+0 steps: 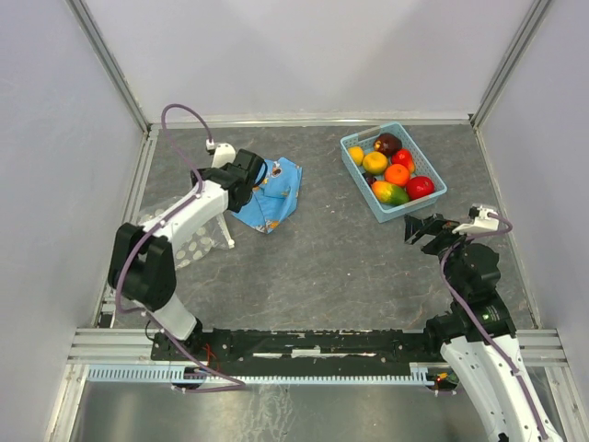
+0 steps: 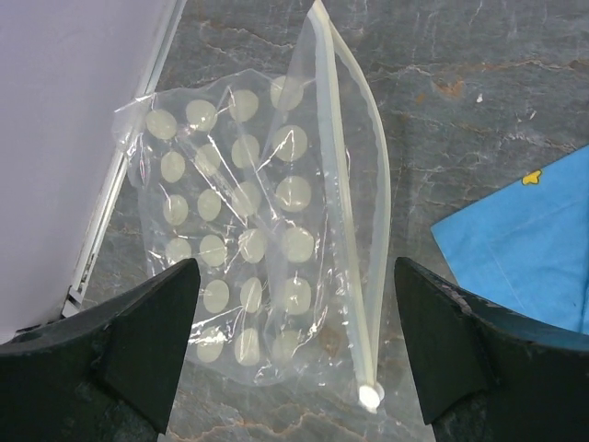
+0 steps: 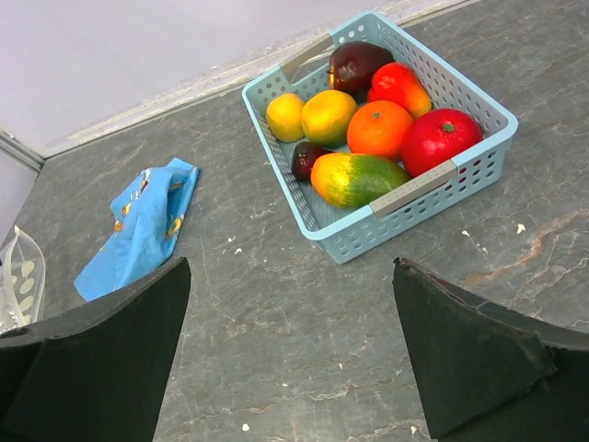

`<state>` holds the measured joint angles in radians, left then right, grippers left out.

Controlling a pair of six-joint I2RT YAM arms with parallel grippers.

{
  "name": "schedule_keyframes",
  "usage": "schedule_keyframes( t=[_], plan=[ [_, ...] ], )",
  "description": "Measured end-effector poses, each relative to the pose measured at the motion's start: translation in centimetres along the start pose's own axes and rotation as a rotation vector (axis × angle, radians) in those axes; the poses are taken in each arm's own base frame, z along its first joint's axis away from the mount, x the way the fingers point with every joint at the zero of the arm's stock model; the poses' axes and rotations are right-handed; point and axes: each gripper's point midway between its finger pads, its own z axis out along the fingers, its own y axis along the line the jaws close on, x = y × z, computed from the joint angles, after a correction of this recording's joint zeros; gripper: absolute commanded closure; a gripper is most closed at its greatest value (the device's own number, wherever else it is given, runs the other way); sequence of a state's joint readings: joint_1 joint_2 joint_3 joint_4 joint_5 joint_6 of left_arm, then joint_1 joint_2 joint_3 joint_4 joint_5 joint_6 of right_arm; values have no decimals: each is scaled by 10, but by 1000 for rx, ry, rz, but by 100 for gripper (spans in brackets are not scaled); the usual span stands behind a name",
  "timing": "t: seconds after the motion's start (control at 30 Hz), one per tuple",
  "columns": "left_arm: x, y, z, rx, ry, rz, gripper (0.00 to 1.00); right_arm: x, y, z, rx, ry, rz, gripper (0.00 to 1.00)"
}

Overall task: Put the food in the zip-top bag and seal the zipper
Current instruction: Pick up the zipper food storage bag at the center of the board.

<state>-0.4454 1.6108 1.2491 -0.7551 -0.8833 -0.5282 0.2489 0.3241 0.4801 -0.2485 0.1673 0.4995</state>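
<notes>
This looks like a robotics lab test cell, not a home or shop. Plain white panels [image 1: 304, 55] wall in a grey stone-patterned table [image 1: 322, 267] on three sides, with metal strips [image 1: 313, 120] framing its far edge and corners. Slotted aluminium rails [image 1: 313, 343] along the near edge carry the left arm [image 1: 175, 230] and right arm [image 1: 479, 276], with a purple cable [image 1: 175, 115] running exposed.
</notes>
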Motion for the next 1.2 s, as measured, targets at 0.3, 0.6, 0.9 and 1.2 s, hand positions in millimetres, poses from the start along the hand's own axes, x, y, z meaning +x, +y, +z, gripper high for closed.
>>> schedule_keyframes(
  t=[0.3,0.6,0.9,1.2],
  plan=[
    [-3,-25,24,-102,-7,78,18,5,-2,3,10,23,-4,1],
    [14,-38,50,-197,8,172,27,6,-2,4,12,26,-5,1],
    [12,-33,56,-245,-7,186,41,7,-2,4,12,28,-5,1],
    [9,-23,62,-275,-2,174,53,7,-2,4,12,29,-5,1]
  ],
)
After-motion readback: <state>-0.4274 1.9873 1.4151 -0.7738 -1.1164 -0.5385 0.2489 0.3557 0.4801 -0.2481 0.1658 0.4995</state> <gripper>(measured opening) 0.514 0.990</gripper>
